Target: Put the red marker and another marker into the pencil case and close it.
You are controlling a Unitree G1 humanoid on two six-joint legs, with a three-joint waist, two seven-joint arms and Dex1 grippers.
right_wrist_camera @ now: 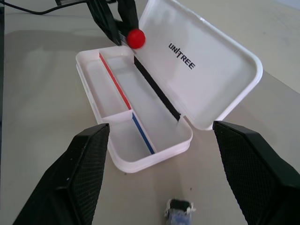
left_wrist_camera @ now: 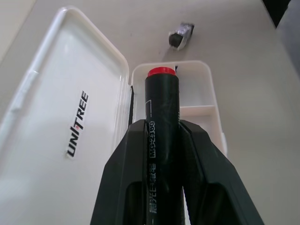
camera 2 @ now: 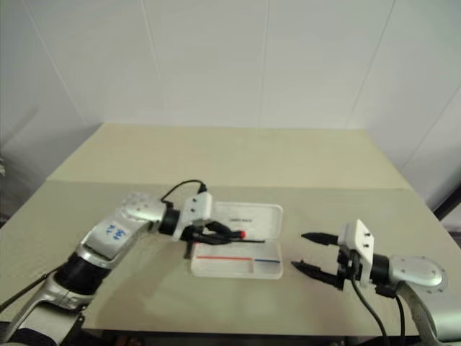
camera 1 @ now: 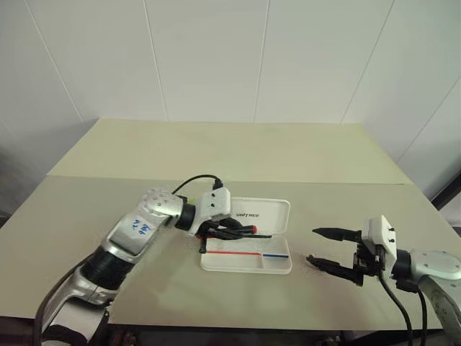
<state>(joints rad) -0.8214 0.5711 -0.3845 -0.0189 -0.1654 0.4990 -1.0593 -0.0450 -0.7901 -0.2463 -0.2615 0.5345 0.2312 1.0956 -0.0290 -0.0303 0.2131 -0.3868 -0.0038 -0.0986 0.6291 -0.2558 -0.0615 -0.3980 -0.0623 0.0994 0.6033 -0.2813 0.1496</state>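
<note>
Table [camera 1: 216, 155], wrist-view stub [right_wrist_camera: 179, 207], gripped red marker [left_wrist_camera: 161, 117]

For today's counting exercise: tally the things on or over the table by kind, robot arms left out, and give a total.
Markers: 1, the red marker held over the case
Pencil cases: 1, the pencil case, lid open
Small dark stubs: 1, the grey stub on the table
Total: 3

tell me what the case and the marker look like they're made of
Case: looks like hard white plastic, smooth and slightly glossy; its thin moulded walls and rounded corners hold their shape. Marker: black barrel, likely plastic, with a soft sheen and printed lettering, and a red end; whether plastic or coated metal is unclear.
</note>
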